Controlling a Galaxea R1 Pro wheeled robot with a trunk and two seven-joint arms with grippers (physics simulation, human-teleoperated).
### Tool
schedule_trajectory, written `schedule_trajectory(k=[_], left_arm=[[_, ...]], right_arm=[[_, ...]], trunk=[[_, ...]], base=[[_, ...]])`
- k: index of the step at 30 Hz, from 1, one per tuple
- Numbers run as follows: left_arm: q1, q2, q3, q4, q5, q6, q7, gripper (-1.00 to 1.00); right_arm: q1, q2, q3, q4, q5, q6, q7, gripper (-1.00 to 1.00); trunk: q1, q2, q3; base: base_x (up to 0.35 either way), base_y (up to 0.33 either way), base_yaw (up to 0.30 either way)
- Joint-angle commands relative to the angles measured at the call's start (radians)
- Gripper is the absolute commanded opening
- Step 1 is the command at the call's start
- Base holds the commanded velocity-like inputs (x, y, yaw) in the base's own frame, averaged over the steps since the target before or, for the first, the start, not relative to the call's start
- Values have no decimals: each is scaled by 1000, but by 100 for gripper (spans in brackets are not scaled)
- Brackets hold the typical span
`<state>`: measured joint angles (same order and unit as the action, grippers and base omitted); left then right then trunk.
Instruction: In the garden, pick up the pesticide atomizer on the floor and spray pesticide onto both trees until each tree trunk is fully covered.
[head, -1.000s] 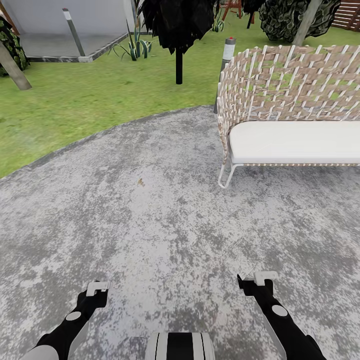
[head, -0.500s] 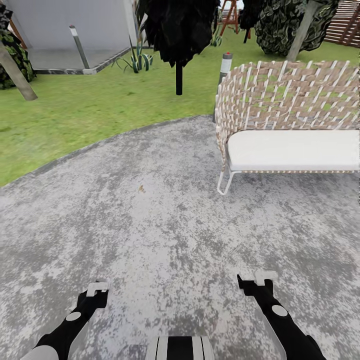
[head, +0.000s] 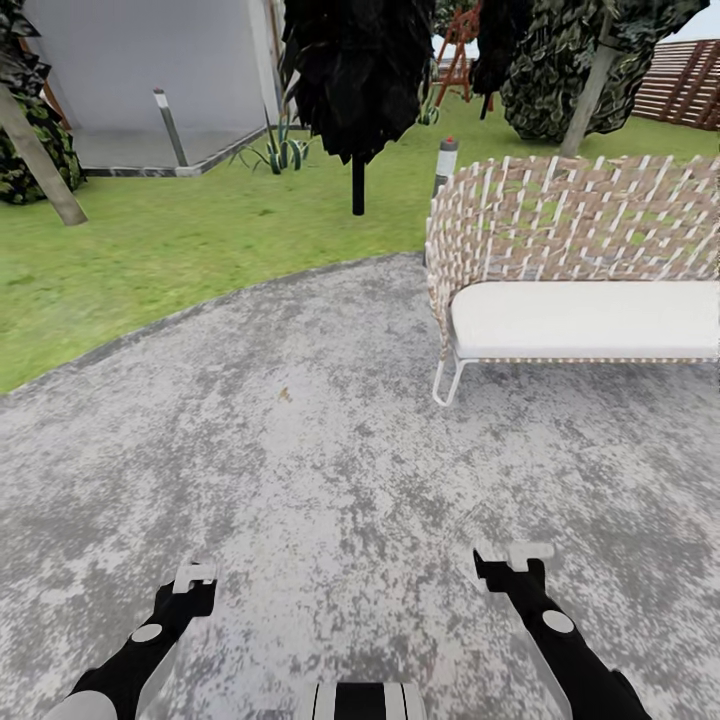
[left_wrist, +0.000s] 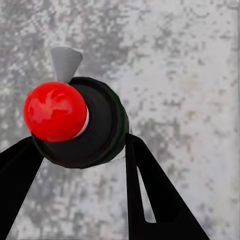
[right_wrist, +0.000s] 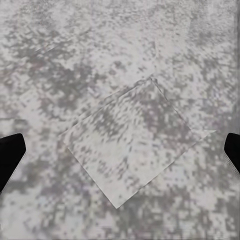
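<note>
Head view: my left gripper (head: 194, 574) and right gripper (head: 517, 553) hang low over the grey floor (head: 330, 470); bench (head: 585, 318) ahead right, lawn (head: 200, 235) beyond. Left wrist view: my fingers clamp the atomizer (left_wrist: 82, 122), red top showing. Right wrist view: fingers spread wide, nothing between

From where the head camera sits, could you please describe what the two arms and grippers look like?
Both arms are glossy black with a round grey disc near the wrist. The left gripper and right gripper end in pale grey blocky tips. In the wrist views the fingers are flat, black and tapered.
</note>
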<state>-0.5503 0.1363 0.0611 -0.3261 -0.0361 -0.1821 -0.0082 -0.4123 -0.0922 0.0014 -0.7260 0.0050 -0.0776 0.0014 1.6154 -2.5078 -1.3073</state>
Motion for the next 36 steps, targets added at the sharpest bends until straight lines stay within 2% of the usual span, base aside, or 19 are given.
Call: schedule_trajectory(k=[1, 13, 27, 29, 33, 34, 35, 36], left_arm=[[0, 0, 5, 1, -4, -3, -1, -100], [0, 0, 8, 3, -3, -2, -1, -100], [4, 3, 12, 16, 7, -2, -1, -100], [9, 3, 12, 17, 6, -3, 0, -100], [59, 3, 13, 9, 5, -3, 3, -100], [72, 4, 13, 7, 5, -3, 3, -100], [93, 5, 14, 6, 5, -4, 3, -100], [101, 5, 14, 6, 5, -4, 5, -100]], right_arm=[[0, 0, 0, 0, 0, -3, 0, 100], [0, 8, 2, 0, -1, -5, -3, 100], [1, 5, 0, 25, 1, -15, -3, 100], [6, 4, 0, 51, 2, -34, -3, 100], [11, 0, 0, 176, 3, -130, 1, 100], [12, 0, 0, 228, 3, -162, 2, 100], [13, -1, 1, 333, 4, -233, 4, 100], [13, -1, 1, 375, 6, -270, 4, 100]], trunk=[[-1, 0, 3], [-6, 3, 51], [-12, 6, 125], [-13, 7, 136], [-15, 8, 158], [-15, 8, 163], [-19, 15, 168], [-23, 22, 173]], base=[[0, 0, 0], [0, 0, 0], [0, 0, 0], [0, 0, 0], [0, 0, 0], [0, 0, 0], [0, 0, 0], [0, 0, 0]])
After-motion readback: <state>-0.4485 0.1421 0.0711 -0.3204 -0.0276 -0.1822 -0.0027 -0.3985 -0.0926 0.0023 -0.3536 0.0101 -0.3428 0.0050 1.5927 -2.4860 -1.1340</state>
